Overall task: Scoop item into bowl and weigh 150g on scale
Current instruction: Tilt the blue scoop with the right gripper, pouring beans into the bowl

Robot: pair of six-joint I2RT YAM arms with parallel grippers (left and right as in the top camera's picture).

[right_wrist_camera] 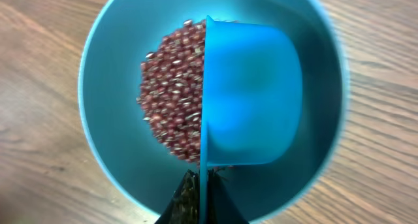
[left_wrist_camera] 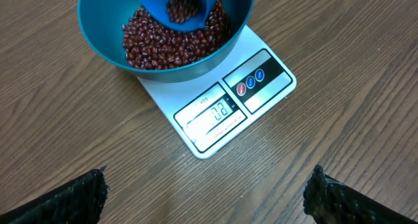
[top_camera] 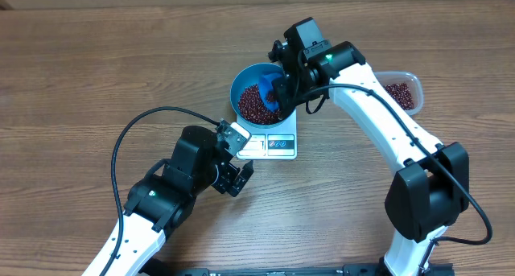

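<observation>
Overhead, shows a light blue bowl [top_camera: 244, 79] standing on a small white kitchen scale [top_camera: 278, 146] near the middle of the wood-grain table [top_camera: 80, 67]. Finds a heap of dark red-brown beans [top_camera: 253, 107] inside the bowl, piled toward its left side. Picks out the right arm reaching in from the right, with a small blue scoop [top_camera: 272, 92] tipped over the bowl's right half. Places a clear plastic tub [top_camera: 393, 75], also holding beans, behind that arm and well apart from the scale.

From the right wrist, looks straight down into the bowl, with the scoop turned on its side above the beans and its hollow facing them. Catches the right fingers [right_wrist_camera: 189, 201] as dark shapes at the bottom edge, clamped on the scoop's thin handle.

From the left wrist, faces the scale's grey display [left_wrist_camera: 212, 113] and its round buttons [left_wrist_camera: 251, 81], with digits showing but too unclear to read with confidence. Shows a few beans lying in the scoop's mouth just above the heap. Frames the left fingers [left_wrist_camera: 75, 198] at the two lower corners, spread wide apart, gripping nothing, above bare table near the scale's display edge.
</observation>
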